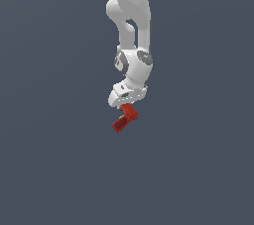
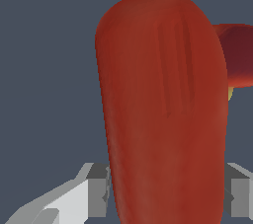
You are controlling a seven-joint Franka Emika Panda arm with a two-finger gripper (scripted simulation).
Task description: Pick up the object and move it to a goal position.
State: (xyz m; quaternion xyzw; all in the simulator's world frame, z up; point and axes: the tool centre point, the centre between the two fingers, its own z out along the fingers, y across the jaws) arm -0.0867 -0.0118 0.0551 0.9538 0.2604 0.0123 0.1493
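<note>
Hanging below white gripper [image 1: 127, 101], small red-orange L-shaped blocky object [image 1: 126, 117] is pinched between fingers, long axis slanting downward.

object [image 1: 125, 117] under arm [image 1: 133, 21] — between jaws

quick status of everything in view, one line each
gripper: shut on the object, pointing down under the arm
object: held between the fingers, hanging tilted below the gripper, darker red end lowest in the exterior view
fingers: one on each side of the object, pressed against it in the wrist view
</note>
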